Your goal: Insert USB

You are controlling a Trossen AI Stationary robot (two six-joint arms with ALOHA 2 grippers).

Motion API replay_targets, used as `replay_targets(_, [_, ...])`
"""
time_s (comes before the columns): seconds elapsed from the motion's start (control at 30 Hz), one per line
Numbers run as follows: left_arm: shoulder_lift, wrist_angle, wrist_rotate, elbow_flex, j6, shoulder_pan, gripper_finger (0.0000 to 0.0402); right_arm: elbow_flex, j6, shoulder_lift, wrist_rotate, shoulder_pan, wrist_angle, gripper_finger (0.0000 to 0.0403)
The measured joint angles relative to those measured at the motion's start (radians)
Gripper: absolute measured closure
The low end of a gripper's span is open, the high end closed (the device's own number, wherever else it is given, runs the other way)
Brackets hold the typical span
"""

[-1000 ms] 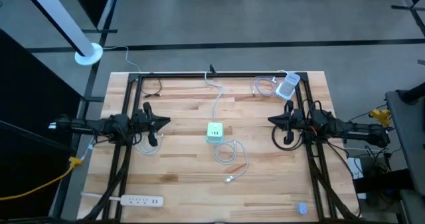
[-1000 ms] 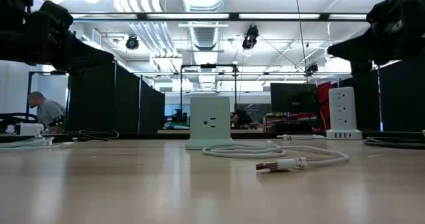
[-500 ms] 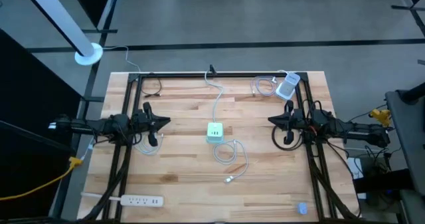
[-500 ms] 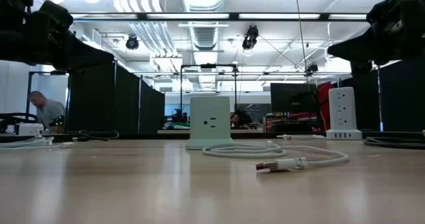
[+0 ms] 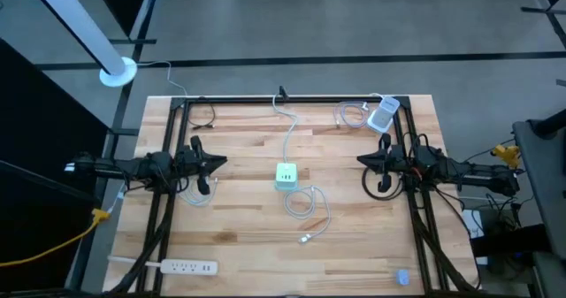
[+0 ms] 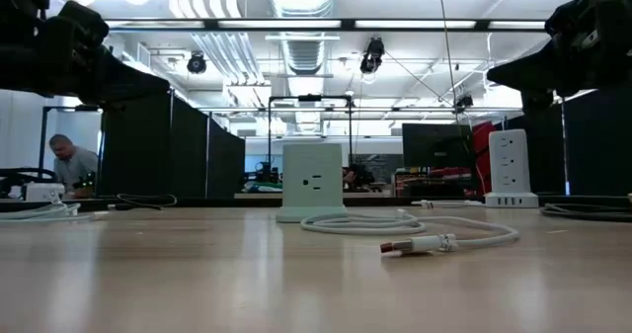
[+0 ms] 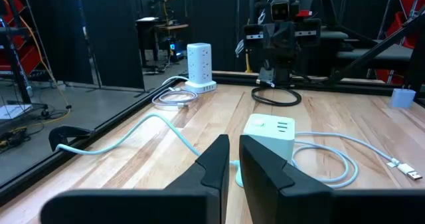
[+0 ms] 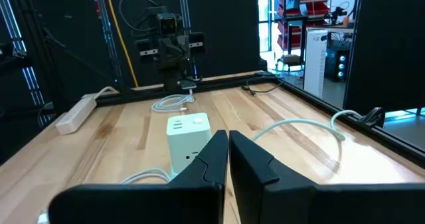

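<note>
A pale green power cube (image 5: 286, 175) stands on its base at the middle of the wooden table. Its cord (image 5: 287, 126) runs to the far edge. A white USB cable (image 5: 306, 204) lies coiled just near of the cube, with its plug end (image 6: 415, 244) flat on the wood toward the near edge. My left gripper (image 7: 234, 141) hovers level at the table's left, pointing at the cube, fingers together but for a thin slit. My right gripper (image 8: 227, 136) hovers level at the right, shut and empty, also facing the cube (image 8: 188, 139).
A white tower power strip (image 5: 382, 116) with a coiled cord stands at the far right corner. A flat white power strip (image 5: 181, 266) lies near the left front edge. A small blue piece (image 5: 403, 278) sits at the near right. A person (image 6: 69, 165) is in the room behind.
</note>
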Motion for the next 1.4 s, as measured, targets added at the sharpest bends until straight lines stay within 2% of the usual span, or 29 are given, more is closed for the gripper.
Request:
replay_targets(0.97, [0.0, 0.0, 0.0, 0.0, 0.0, 0.0, 0.0377, 0.0, -0.028, 0.0, 0.002, 0.0, 0.03, 0.0403])
replay_targets(1.07, [0.0, 0.0, 0.0, 0.0, 0.0, 0.0, 0.0377, 0.0, 0.098, 0.004, -0.016, 0.0, 0.074, 0.0403])
replay_targets(1.13, [0.0, 0.0, 0.0, 0.0, 0.0, 0.0, 0.0377, 0.0, 0.182, 0.023, -0.089, 0.0, 0.128, 0.0403])
replay_targets(1.2, [0.0, 0.0, 0.0, 0.0, 0.0, 0.0, 0.0377, 0.0, 0.197, 0.063, -0.16, 0.01, 0.143, 0.0403])
replay_targets(1.4, [0.0, 0.0, 0.0, 0.0, 0.0, 0.0, 0.0377, 0.0, 0.22, 0.273, -0.154, 0.097, 0.21, 0.0403])
